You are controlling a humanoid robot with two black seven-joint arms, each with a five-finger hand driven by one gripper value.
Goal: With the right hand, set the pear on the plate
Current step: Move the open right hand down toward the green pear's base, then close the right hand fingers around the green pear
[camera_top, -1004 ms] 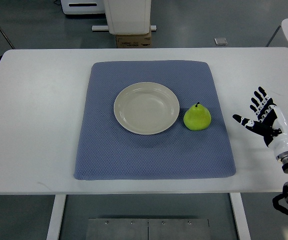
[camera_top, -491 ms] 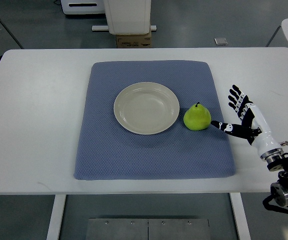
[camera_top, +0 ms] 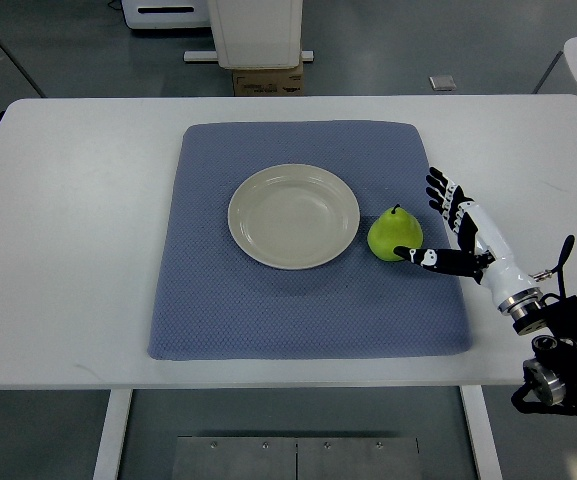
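right hand (camera_top: pixel 450 232) spread beside pear (camera_top: pixel 395 236), thumb tip touching it, holding nothing; pear just right of plate (camera_top: pixel 294 216).

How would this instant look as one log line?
right hand: open, at pear | pear: on mat, right of plate | plate: empty

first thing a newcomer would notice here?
The bright green pear, standing on the blue mat just right of the empty cream plate. Next, the right hand coming in from the right with fingers spread, its thumb tip at the pear's near right side. Whether it touches the pear cannot be told.
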